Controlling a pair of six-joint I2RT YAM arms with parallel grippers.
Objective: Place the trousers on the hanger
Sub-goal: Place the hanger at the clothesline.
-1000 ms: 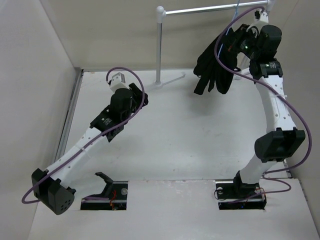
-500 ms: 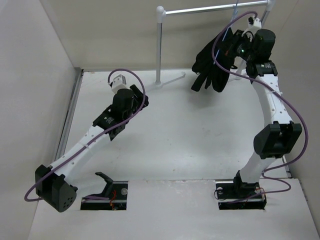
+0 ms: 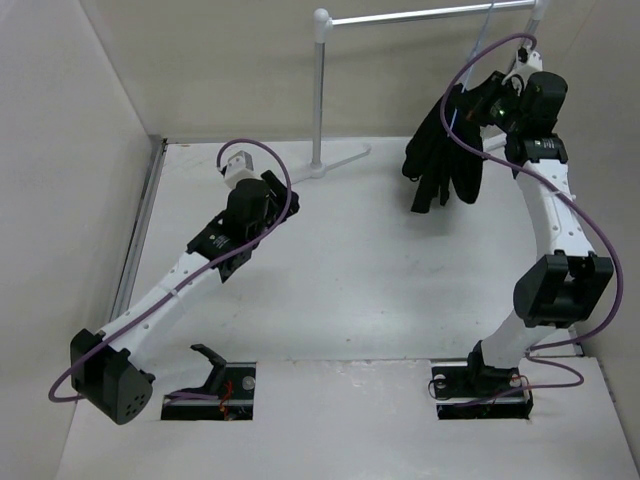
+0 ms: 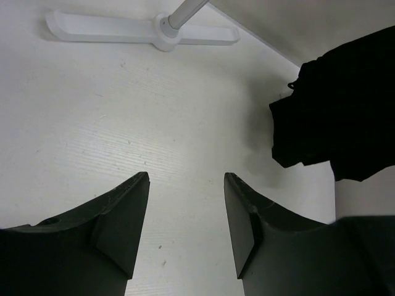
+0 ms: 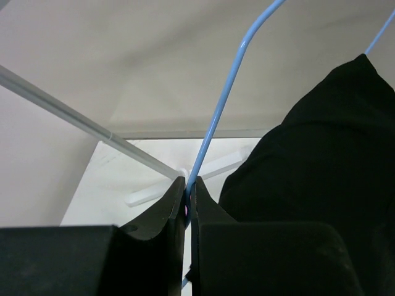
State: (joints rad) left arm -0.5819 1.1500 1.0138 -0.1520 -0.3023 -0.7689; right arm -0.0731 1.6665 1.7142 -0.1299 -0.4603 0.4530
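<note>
The right pincer (image 5: 187, 185) is pinched narrow on the hanger (image 5: 229, 86), its two dark jaws pressed together with the thin blue wire caught between them. From that grip the wire runs up and slightly to the right in the wrist view, bending over at the top. So the hanger's long line leads straight away from the pincer, toward the white rail of the garment rack (image 3: 420, 17) overhead. I cannot tell from here whether the hook has caught the rail.

Just beside the grip, to the right, the trousers (image 3: 442, 150) hang over the hanger in a soft, matte black bundle. They are folded double, with their ends dangling free above the counter (image 3: 360, 260) and clear of it. The cloth looks limp and heavy enough to swing, while the wire looks slick and springy.

The right arm is plainly the one on the job. The left pincer (image 4: 186, 179) is well apart, well above the counter and half open with nothing in it. It faces the rack's flat white foot (image 4: 142, 31), with the hanging cloth off to its right. By my reckoning the trousers are on, and what remains turns on hook and rail.
</note>
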